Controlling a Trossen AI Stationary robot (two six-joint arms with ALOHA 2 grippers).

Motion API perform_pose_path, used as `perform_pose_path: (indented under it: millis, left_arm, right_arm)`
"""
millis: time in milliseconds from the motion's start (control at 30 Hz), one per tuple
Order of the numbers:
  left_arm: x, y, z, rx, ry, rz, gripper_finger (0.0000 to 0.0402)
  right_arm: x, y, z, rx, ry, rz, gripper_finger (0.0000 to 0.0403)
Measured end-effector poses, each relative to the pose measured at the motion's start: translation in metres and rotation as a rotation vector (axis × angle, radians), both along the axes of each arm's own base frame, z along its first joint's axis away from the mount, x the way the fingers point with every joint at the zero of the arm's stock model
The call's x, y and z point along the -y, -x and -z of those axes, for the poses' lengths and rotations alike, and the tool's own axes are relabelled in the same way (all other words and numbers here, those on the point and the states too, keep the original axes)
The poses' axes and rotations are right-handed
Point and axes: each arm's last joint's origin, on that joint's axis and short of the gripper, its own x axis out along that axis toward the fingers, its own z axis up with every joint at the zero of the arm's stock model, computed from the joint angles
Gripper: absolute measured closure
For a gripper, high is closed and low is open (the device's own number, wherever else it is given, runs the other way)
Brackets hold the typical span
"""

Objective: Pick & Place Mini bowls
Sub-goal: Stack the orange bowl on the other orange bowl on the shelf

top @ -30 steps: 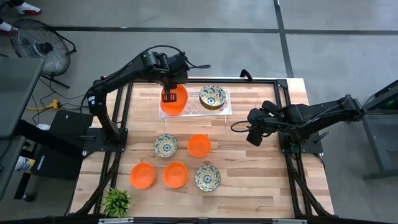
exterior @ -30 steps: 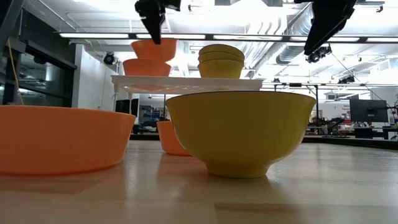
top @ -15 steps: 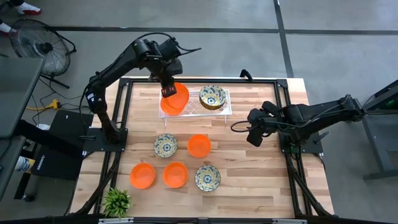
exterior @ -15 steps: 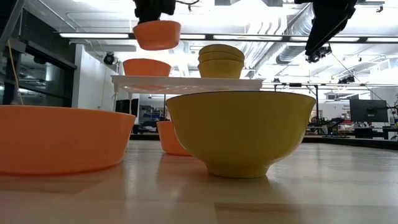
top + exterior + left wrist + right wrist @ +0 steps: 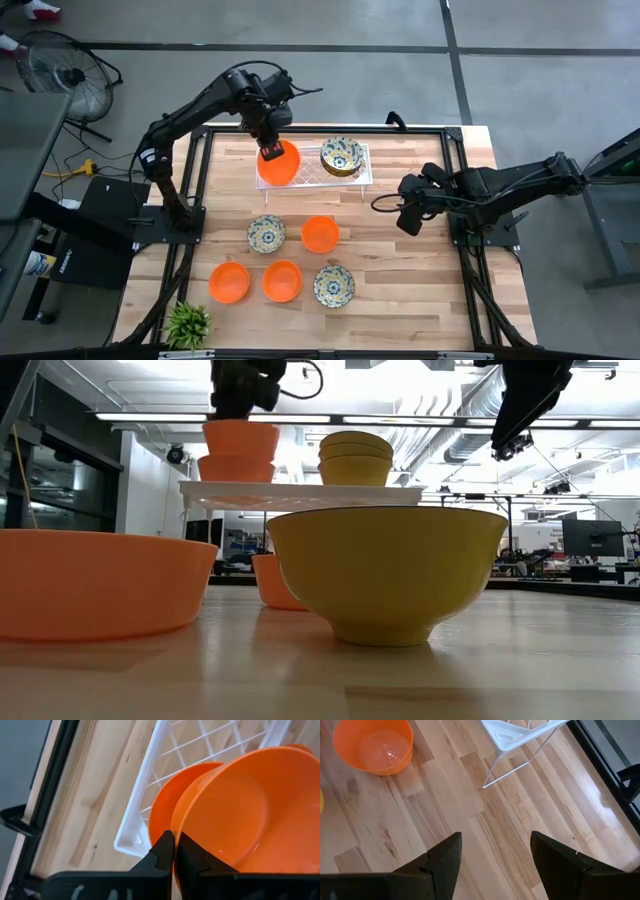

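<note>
An orange mini bowl (image 5: 281,163) hangs from my left gripper (image 5: 270,151), which is shut on it above the white tray (image 5: 352,176) at the table's far side. Right under it a second orange bowl (image 5: 236,467) stands on the tray. Beside that bowl is a stack of cream floral bowls (image 5: 341,157). Nearer on the table stand three orange bowls (image 5: 320,234), (image 5: 229,283), (image 5: 282,281) and two floral ones (image 5: 266,234), (image 5: 333,286). My right gripper (image 5: 408,215) hangs open above the table right of the tray, with nothing between its fingers. My left gripper pinches the orange bowl's rim (image 5: 175,831) on the side toward the table's far edge, one finger outside the wall and one inside. The fingers come from above, pointing down. The bowl (image 5: 240,438) hangs nearly level, its base at the mouth of the lower orange bowl.
The tray stands raised on thin wire legs (image 5: 512,767). A small green plant (image 5: 187,323) stands at the near left corner. Black frame rails (image 5: 200,190) run along the table's sides. Bare wood lies below my right gripper (image 5: 485,820).
My left gripper first rose with the orange bowl and rolled its wrist, then sank. The bowl, lifted clear and tilted half a second ago, now hangs nearly level just above the orange bowl on the tray.
</note>
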Motion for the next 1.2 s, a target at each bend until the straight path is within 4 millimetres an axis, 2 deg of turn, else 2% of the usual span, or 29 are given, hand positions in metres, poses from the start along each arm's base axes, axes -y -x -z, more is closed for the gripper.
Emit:
perform_pose_path:
  millis: [167, 400, 700, 900, 1200]
  left_arm:
    - [-0.002, 0.000, 0.008, -0.054, -0.022, -0.029, 0.0402]
    - [-0.002, 0.001, 0.008, -0.068, -0.046, -0.036, 0.0401]
    - [-0.013, -0.018, 0.033, -0.123, 0.007, -0.002, 0.0401]
    - [-0.018, -0.026, 0.031, -0.036, -0.041, -0.013, 0.0402]
    - [-0.021, -0.022, 0.031, -0.035, -0.018, -0.019, 0.0393]
  right_arm:
    - [0.000, 0.000, 0.000, 0.000, 0.000, 0.000, 0.0178]
    - [0.000, 0.000, 0.000, -0.001, 0.000, 0.001, 0.0178]
    - [0.000, 0.000, 0.000, -0.001, -0.001, 0.001, 0.0178]
    - [0.000, 0.000, 0.000, -0.004, -0.011, -0.001, 0.0178]
    - [0.000, 0.000, 0.000, -0.008, -0.021, -0.005, 0.0178]
